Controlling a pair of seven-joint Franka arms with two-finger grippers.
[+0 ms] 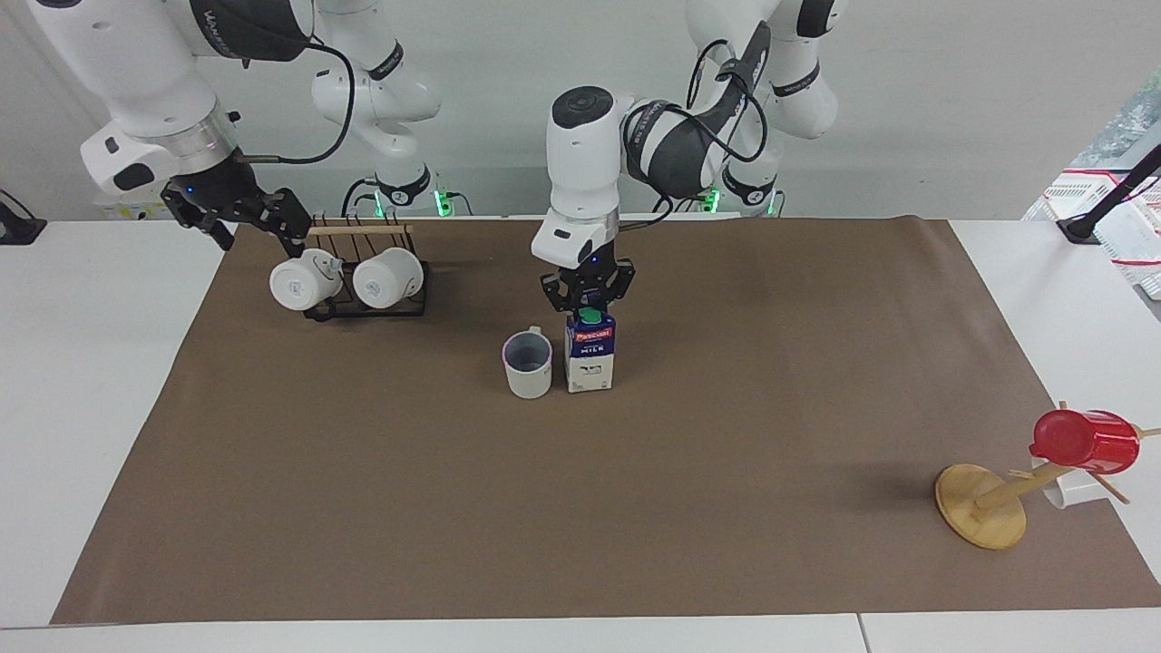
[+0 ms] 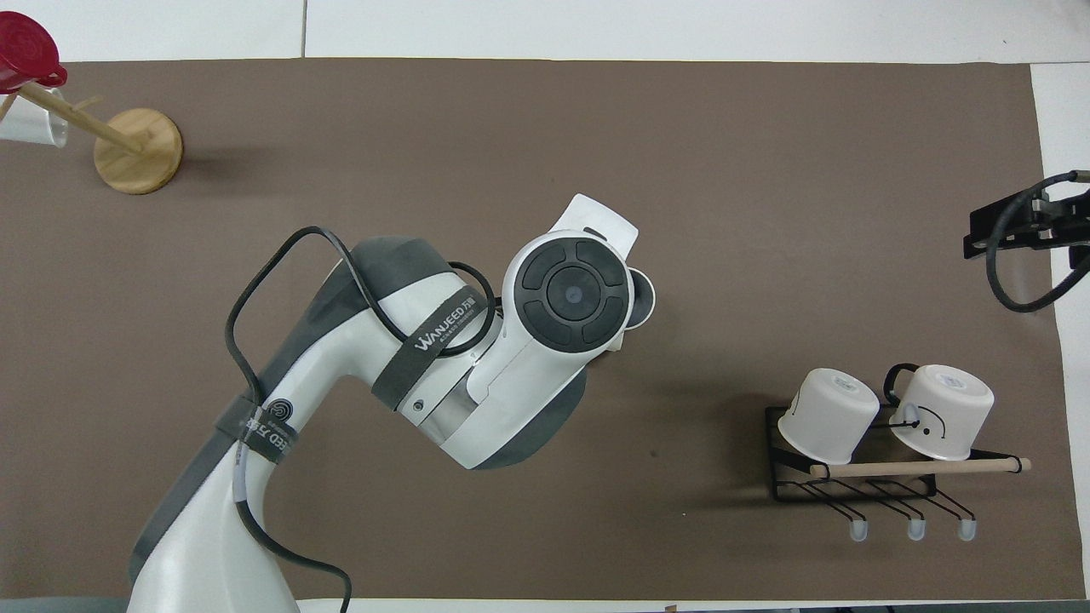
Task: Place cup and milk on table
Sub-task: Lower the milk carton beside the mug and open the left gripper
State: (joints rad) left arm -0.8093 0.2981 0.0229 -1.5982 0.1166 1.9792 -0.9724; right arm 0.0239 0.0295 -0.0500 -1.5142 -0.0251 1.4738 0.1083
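Left gripper [image 1: 588, 304]: closed on the top of the milk [image 1: 590, 355], directly above it, near the middle of the table [image 1: 91, 381].
Milk: upright on the brown sheet [image 1: 635, 508], carton base touching the paper.
Cup [image 1: 528, 364]: upright just beside the milk, toward the right arm's end; not held.
Right gripper [image 1: 245, 218]: fingers spread wide, holding nothing, raised over the table edge by the black rack [image 1: 367, 304] with two white mugs [image 1: 349, 279].
Red cup [image 1: 1084, 442]: on a tilted wooden stand [image 1: 984, 503], well apart, at the left arm's end.
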